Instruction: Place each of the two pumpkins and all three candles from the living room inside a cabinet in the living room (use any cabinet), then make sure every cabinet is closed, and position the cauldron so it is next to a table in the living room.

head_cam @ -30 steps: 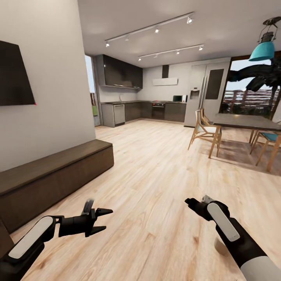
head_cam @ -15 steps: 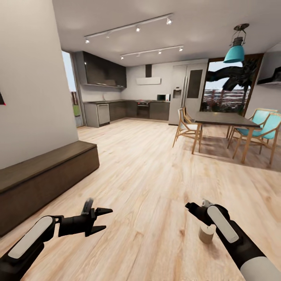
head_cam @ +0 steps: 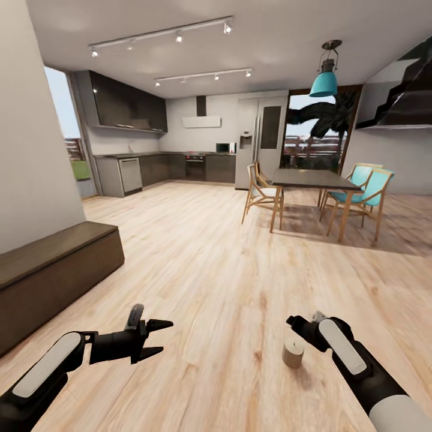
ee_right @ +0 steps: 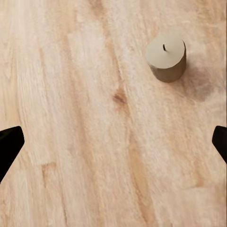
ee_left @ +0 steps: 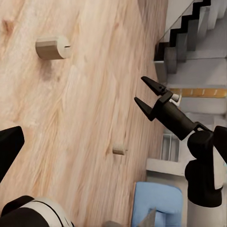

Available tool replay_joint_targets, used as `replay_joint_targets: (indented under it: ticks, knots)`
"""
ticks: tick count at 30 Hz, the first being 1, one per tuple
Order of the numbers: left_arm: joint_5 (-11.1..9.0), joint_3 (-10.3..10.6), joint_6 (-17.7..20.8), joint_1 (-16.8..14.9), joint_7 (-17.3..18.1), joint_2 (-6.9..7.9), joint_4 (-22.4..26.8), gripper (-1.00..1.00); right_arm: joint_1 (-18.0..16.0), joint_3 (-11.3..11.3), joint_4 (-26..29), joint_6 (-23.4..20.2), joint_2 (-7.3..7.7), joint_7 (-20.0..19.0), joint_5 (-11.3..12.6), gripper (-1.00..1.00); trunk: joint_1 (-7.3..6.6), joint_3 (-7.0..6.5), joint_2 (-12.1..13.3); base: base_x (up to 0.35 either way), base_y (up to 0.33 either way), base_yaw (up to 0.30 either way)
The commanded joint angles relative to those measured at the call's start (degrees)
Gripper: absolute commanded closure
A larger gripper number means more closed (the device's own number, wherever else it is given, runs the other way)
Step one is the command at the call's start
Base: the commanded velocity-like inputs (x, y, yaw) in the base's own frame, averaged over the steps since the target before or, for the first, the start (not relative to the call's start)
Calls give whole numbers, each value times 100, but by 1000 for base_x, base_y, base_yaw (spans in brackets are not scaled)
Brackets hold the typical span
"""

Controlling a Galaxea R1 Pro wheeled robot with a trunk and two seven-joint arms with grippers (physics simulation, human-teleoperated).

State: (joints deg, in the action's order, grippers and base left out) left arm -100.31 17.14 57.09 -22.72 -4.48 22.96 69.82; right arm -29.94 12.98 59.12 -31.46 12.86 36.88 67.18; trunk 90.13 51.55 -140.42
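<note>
Both hands are empty: the right hand [head_cam: 295, 323], at the lower right of the head view, and the left hand [head_cam: 157, 338], at the lower left, each have the fingers spread wide. One candle [head_cam: 293, 352] stands upright on the wood floor [head_cam: 228, 264] just below the right hand, and the dark cabinet [head_cam: 54, 273] runs along the left edge with its fronts closed. To grasp well, I think the right hand should come down directly over the candle [ee_right: 166, 58], with one finger on each side, and close only when centred, so the candle does not tip.
</note>
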Motion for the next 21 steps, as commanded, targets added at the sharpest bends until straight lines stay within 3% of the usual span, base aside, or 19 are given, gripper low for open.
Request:
replay_joint_targets:
  ticks: [1,9,21]
  knots:
    - [-59,8,3,-4,-46,6,5,-100,-4,19,4,0,6,46,41,-100,1,11,-3,249,-154,-260]
    - [-53,8,3,-4,-46,2,5,-100,-3,20,6,0,6,44,41,-100,1,45,-3,259,-160,-244]
    - [-50,14,3,-4,-44,-2,5,-100,-3,38,-2,-8,18,-215,-14,-100,1,49,-3,332,-25,-19]
